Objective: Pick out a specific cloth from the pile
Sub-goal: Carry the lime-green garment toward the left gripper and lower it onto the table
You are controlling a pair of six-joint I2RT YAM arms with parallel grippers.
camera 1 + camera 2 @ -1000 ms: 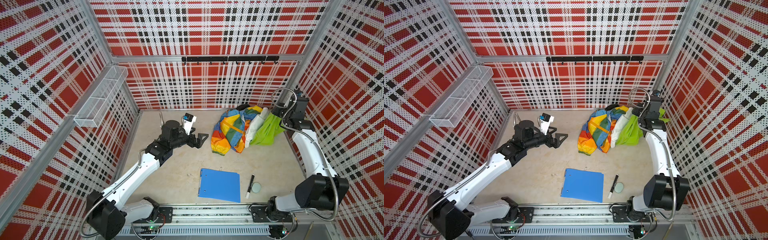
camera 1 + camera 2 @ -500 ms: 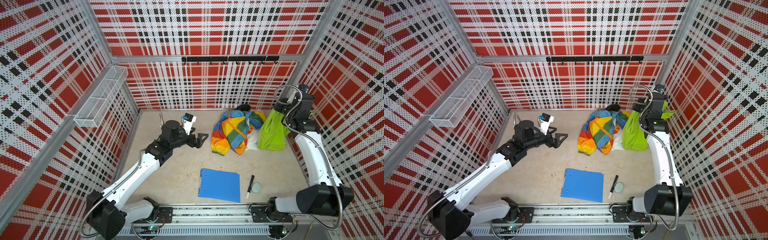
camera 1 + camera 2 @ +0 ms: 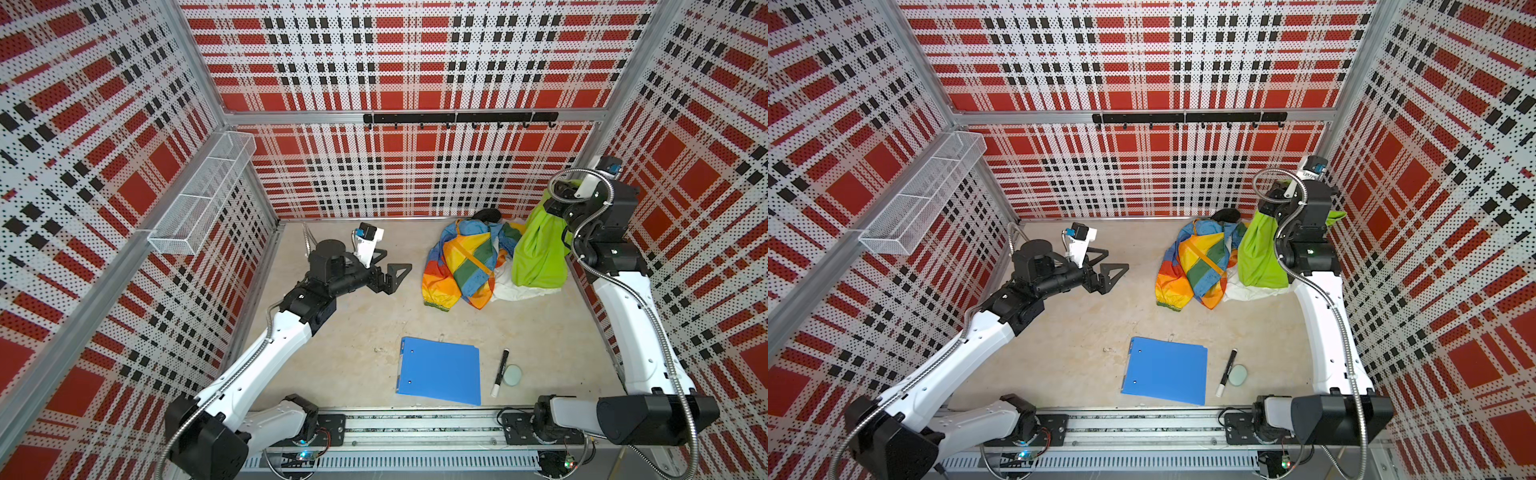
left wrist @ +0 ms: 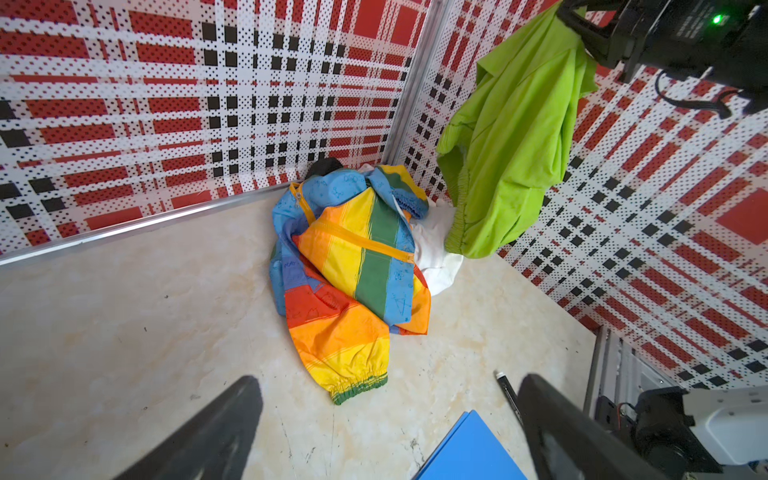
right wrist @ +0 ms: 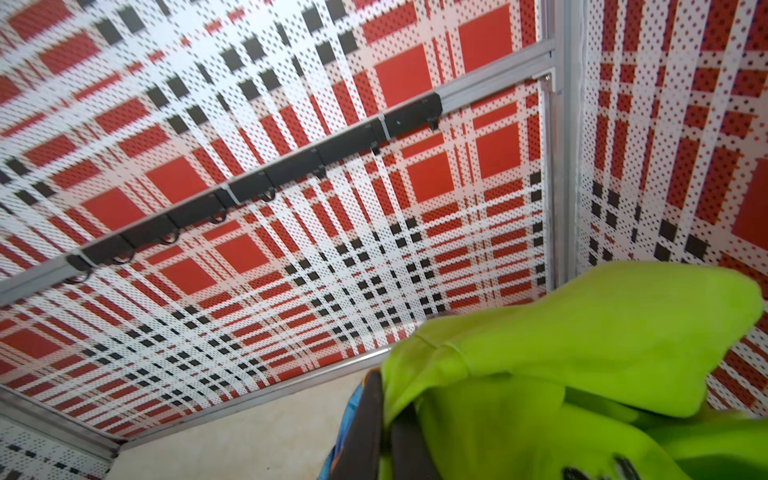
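The right end effector (image 5: 384,432) is closed on the top of the green cloth (image 3: 538,253), which hangs below it, near the pile (image 3: 461,262).

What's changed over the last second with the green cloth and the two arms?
The right gripper, shut on the lime green cloth, rose toward the back corner and drew the cloth up off the pile; it now hangs beside the pile. The left gripper moved slightly left; the blue folder and marker stayed put.
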